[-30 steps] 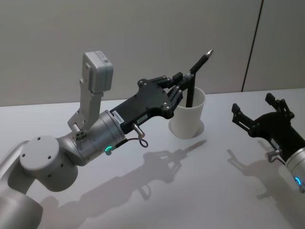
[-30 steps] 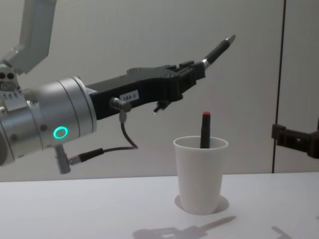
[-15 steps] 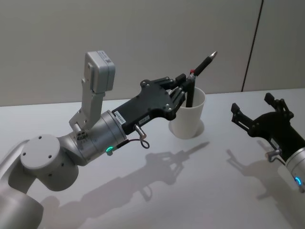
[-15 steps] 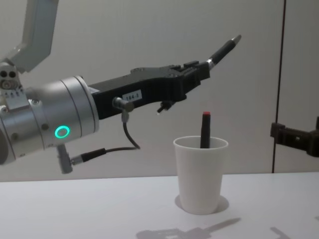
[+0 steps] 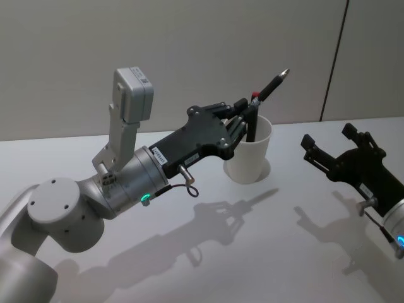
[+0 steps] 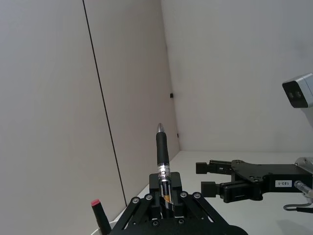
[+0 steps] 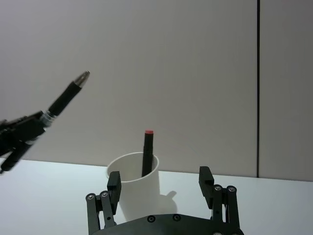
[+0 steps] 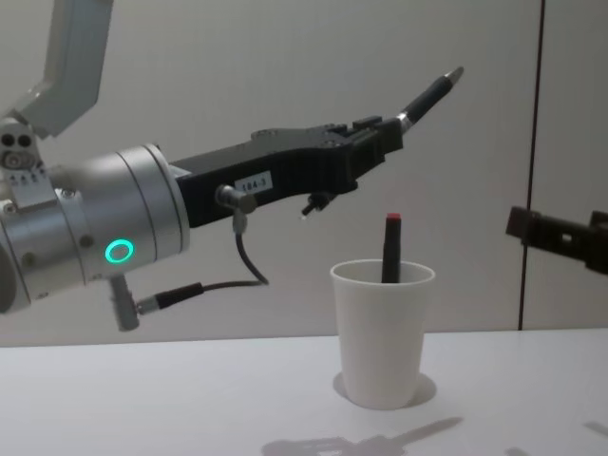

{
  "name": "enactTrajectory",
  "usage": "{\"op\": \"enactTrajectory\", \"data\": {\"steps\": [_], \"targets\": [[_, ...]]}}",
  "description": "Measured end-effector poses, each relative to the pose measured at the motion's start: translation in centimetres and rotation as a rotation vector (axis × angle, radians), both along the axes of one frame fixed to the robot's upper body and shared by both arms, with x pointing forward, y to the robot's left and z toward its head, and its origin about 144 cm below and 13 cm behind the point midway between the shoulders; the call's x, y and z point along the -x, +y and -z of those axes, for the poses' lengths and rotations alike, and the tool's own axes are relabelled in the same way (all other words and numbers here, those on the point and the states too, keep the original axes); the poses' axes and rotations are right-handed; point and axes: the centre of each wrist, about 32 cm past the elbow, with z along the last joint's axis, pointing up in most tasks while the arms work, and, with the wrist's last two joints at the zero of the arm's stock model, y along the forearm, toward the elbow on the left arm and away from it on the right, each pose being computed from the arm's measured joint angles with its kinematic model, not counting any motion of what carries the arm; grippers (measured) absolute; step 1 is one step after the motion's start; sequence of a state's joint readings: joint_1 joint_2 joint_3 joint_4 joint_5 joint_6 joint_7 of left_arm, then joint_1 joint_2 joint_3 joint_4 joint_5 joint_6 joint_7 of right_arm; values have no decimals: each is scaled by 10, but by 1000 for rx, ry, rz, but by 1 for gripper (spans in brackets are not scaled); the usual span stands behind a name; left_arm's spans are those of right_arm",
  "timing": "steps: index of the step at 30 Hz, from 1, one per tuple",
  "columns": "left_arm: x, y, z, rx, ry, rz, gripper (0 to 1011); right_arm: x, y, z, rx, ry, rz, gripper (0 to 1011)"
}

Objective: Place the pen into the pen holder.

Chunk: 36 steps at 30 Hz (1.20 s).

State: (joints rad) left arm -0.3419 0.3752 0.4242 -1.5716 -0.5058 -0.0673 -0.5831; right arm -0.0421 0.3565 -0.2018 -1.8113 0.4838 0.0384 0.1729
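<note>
My left gripper (image 5: 247,107) is shut on a black pen (image 5: 273,85) with a silver tip, which slants up and away, tip high. It hovers above and just left of the pen holder (image 5: 249,154), a white paper cup on the table. From the side, the pen (image 8: 427,98) sits well above the cup's rim (image 8: 382,274). A second black pen with a red end (image 8: 390,249) stands inside the cup. My right gripper (image 5: 328,136) hangs open to the right of the cup, holding nothing. It faces the cup (image 7: 139,188) in the right wrist view.
The white table (image 5: 252,252) stretches in front of the cup and carries the arms' shadows. A plain wall with a dark vertical seam (image 5: 334,60) stands close behind the cup.
The left gripper with the pen has crept slightly right. The right gripper has risen a little and shifted toward the cup.
</note>
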Motion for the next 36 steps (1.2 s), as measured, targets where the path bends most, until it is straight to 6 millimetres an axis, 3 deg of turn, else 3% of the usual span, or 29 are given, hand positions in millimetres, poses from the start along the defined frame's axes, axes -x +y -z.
{"op": "enactTrajectory", "data": {"steps": [21,36], "targets": [[0,0,0,-1,1,2,136,6,-7,-15,-313,76,-149,1001],[0,0,0,-1,1,2,136,-6,-5,-27,-542,163,-243,1001]]}}
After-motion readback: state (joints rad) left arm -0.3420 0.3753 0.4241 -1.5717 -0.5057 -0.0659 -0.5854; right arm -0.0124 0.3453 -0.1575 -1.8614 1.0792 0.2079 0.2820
